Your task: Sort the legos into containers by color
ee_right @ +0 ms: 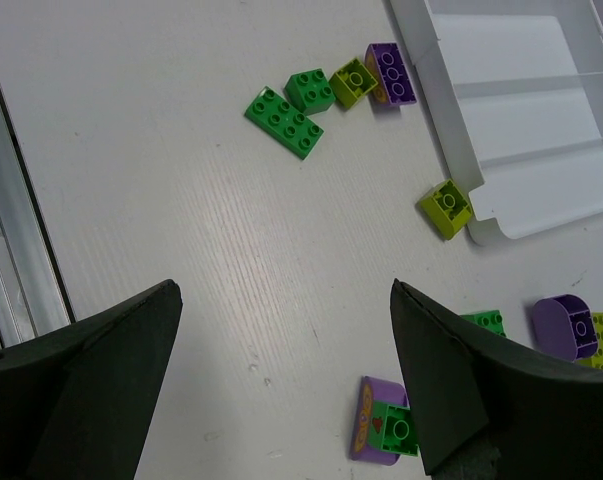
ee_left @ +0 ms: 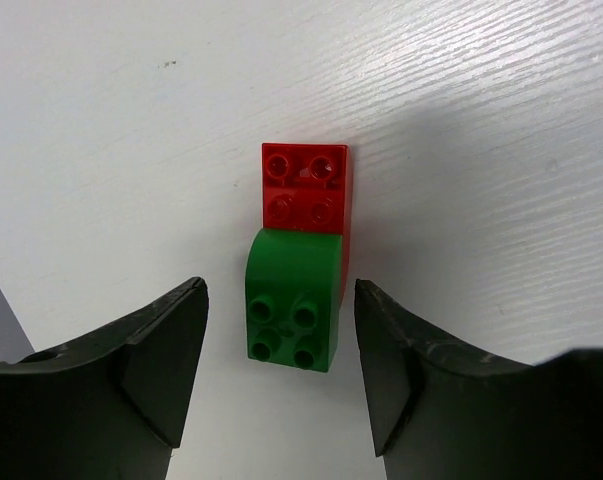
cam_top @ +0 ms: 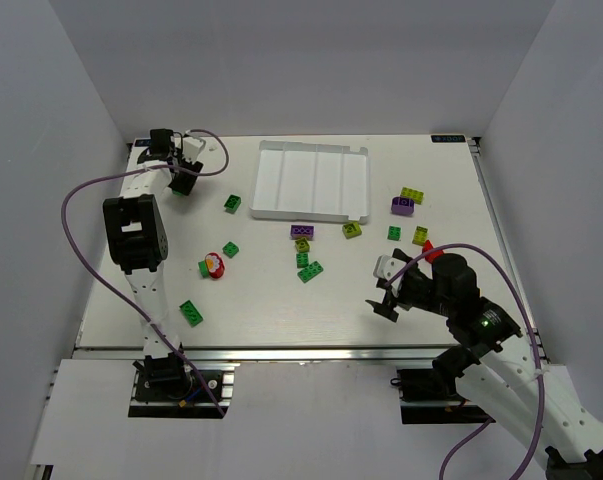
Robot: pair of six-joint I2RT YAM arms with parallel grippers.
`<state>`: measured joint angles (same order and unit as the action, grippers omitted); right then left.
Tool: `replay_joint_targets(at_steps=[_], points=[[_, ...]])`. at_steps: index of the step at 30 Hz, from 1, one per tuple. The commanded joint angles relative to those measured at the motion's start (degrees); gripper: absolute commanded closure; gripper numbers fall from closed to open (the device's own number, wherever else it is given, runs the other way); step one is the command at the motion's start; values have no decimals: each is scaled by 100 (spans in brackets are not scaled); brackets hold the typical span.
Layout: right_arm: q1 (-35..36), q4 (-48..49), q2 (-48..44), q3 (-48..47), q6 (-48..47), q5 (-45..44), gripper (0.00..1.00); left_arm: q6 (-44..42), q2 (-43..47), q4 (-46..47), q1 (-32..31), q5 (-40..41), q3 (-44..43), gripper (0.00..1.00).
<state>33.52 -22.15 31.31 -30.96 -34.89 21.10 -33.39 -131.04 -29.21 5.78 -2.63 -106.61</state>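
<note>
The white tray (cam_top: 311, 180) with four narrow compartments lies at the back middle and holds no bricks; its corner shows in the right wrist view (ee_right: 521, 130). My left gripper (cam_top: 184, 178) is at the far left back, open. In its wrist view its fingertips (ee_left: 281, 370) straddle a green curved brick (ee_left: 293, 305) joined to a red brick (ee_left: 306, 185), without touching them. My right gripper (cam_top: 382, 290) is open and empty over bare table at the front right (ee_right: 286, 380). A purple piece with a green brick (ee_right: 381, 432) lies beside its right finger.
Loose bricks lie scattered: green ones (cam_top: 233, 203) (cam_top: 191, 313), a red-and-green piece (cam_top: 213, 265), a purple, yellow-green and green cluster (cam_top: 303, 250) (ee_right: 284, 122), a yellow-green brick (cam_top: 352, 229) by the tray's corner, and purple (cam_top: 402, 206) and red (cam_top: 428, 247) ones at right.
</note>
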Motion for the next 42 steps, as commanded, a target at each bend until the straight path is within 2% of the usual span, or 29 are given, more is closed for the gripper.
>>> replay_joint_targets(at_steps=[1,10,17,20,21,23,26,30,33,37,39,42], points=[[41,238,-64,-50,18,8,11,166,123,-93,-24,-9,-203,30],[41,246,-90,-42,18,8,11,201,105,-243,-24,-53,-211,36],[50,255,-107,-42,18,8,11,254,114,-339,-24,-132,-299,52],[50,255,-116,-42,18,-1,11,271,114,-357,-24,-158,-291,70],[41,264,-99,-50,18,-1,11,306,123,-366,-24,-185,-299,88],[50,308,-81,-33,53,-45,11,577,227,-314,-33,-385,-317,100],[58,386,-64,-33,131,-71,11,771,359,-234,-24,-676,-326,100],[67,554,-20,-33,395,-176,11,1508,815,73,-33,-1221,-89,100],[67,738,59,-50,702,-370,11,2053,1490,617,-77,-1529,578,100],[67,1063,331,-182,1387,-877,11,3056,2687,2171,-165,-1897,2288,100],[67,1125,603,-331,1520,-863,11,3477,3170,2759,-270,-1934,2775,100],[15,1152,1130,-744,1810,-337,13,3751,3936,3086,-690,-2153,3347,100]])
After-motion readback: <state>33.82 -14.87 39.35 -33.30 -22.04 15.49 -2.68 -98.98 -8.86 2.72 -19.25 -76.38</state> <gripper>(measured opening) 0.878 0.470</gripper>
